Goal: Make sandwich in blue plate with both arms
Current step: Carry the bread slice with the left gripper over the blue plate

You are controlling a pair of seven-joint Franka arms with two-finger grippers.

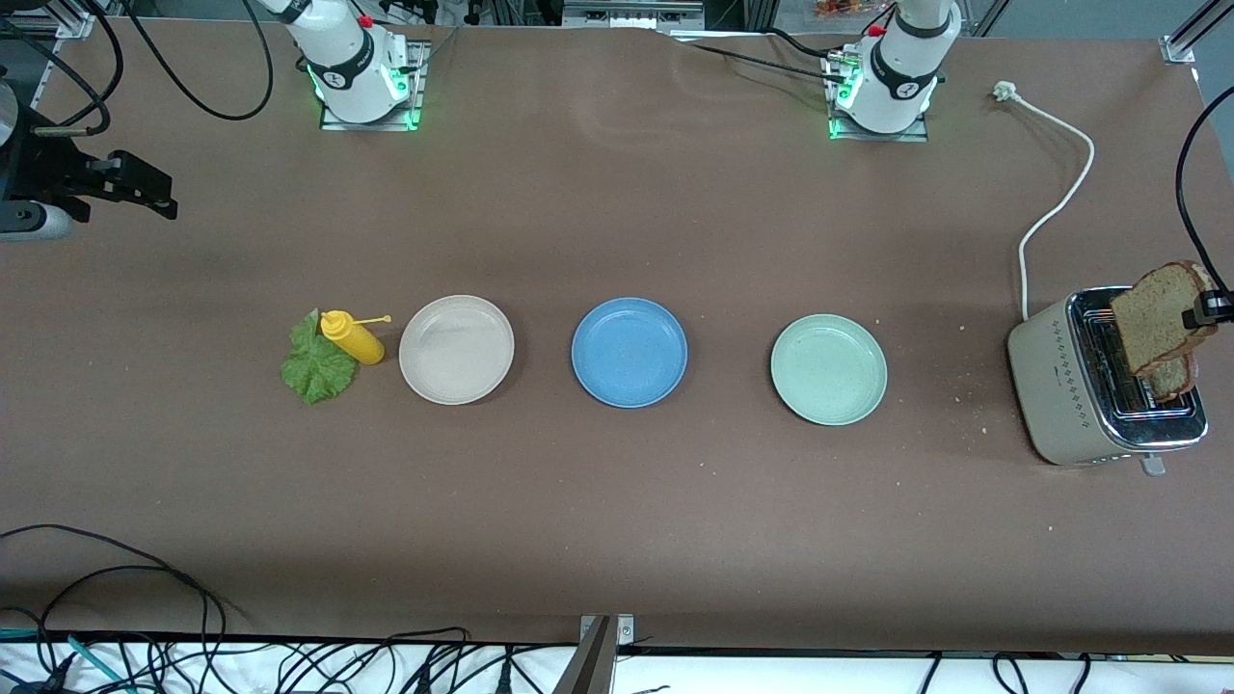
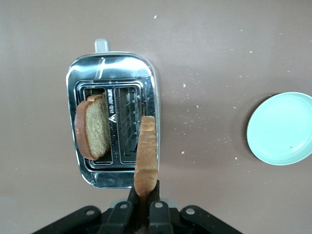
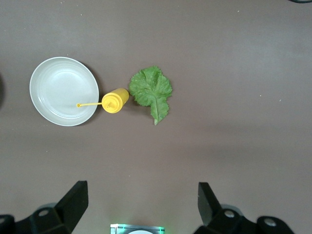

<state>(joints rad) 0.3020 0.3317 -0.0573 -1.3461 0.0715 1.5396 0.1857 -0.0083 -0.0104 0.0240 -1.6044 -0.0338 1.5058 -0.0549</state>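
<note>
The blue plate [image 1: 629, 352] lies bare at the middle of the table. My left gripper [image 1: 1213, 308] [image 2: 145, 187] is shut on a brown bread slice [image 1: 1160, 316] [image 2: 146, 151], held on edge just above the toaster [image 1: 1094, 390] [image 2: 117, 63]. A second bread slice [image 1: 1172, 378] [image 2: 92, 127] stands in a toaster slot. The green lettuce leaf [image 1: 316, 366] [image 3: 152, 91] lies flat on the table toward the right arm's end. My right gripper [image 1: 154, 193] [image 3: 141, 195] hangs open and holds nothing, high over the right arm's end of the table.
A beige plate [image 1: 456, 349] [image 3: 61, 90] and a mint-green plate [image 1: 828, 369] [image 2: 280, 129] flank the blue one. A yellow squeeze bottle [image 1: 352, 337] [image 3: 114, 101] lies between leaf and beige plate. The toaster's white cord [image 1: 1056, 207] trails toward the left arm's base.
</note>
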